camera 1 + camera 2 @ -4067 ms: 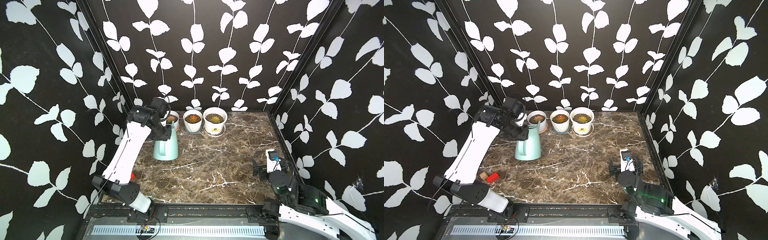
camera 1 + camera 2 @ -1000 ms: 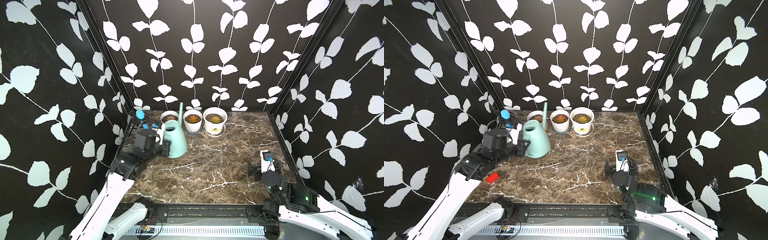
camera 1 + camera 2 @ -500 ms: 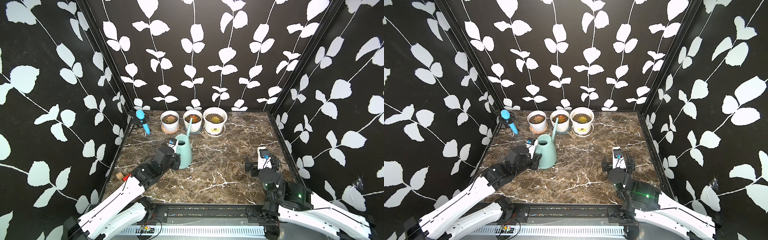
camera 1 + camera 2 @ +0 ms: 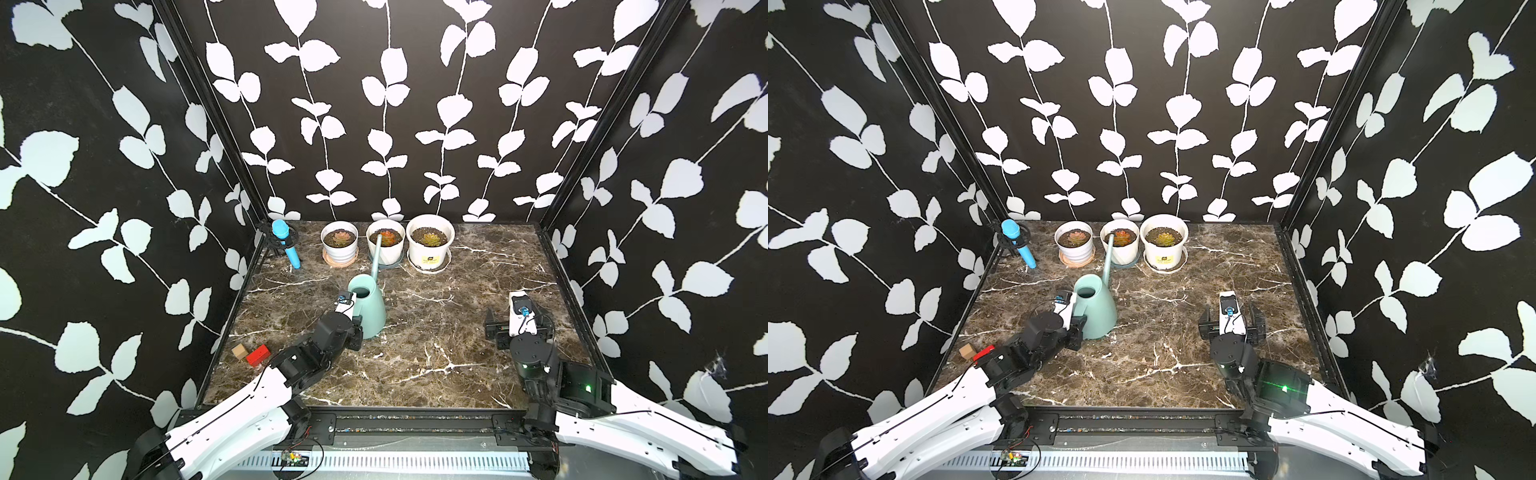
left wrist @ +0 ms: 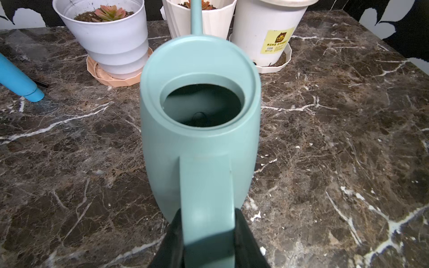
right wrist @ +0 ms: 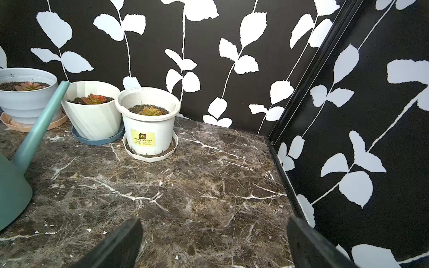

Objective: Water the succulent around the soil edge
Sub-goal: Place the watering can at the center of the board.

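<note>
While left gripper (image 5: 207, 222) clamps the handle (image 5: 206, 183) of teal watering can (image 4: 368, 309), held above marble table (image 4: 436, 361), right gripper (image 6: 213, 221) stands spread wide, empty.

Dark marbled counter (image 4: 436, 332) — along its back edge sit a peach saucer (image 4: 340, 262), a blue saucer (image 4: 395, 263) and a white saucer (image 4: 428, 268); a teal watering can (image 4: 368, 309) is held above it left of centre; a red block (image 4: 257, 354) lies beside a tan block (image 4: 239, 351) near the left edge.
</note>
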`<state>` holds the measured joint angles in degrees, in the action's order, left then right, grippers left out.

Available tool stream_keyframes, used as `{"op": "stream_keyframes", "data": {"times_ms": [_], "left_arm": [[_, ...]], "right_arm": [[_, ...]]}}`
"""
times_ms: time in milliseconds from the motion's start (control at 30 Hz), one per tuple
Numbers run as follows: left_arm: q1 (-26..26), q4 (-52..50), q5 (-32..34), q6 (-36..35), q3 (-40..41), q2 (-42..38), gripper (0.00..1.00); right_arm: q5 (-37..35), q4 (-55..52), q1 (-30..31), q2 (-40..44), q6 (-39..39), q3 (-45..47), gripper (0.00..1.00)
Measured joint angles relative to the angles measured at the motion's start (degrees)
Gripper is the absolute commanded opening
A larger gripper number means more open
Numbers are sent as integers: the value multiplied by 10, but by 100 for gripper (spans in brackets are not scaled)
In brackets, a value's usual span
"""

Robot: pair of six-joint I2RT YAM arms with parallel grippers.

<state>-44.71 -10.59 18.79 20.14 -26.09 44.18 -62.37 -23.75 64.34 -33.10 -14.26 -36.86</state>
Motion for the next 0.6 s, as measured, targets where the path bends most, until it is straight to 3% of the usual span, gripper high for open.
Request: {"op": "stream_keyframes", "data": {"times_ms": [100, 433, 600], "left_arm": [[-2, 21, 1, 6, 13, 0, 0], [-2, 62, -34, 2, 18, 53, 45], [-3, 53, -52, -7, 19, 54, 57]], "right_arm": [[0, 4, 0, -1, 1, 1, 100], [0, 6, 0, -41, 1, 1, 100], [-7, 11, 0, -44, 1, 1, 100]]}}
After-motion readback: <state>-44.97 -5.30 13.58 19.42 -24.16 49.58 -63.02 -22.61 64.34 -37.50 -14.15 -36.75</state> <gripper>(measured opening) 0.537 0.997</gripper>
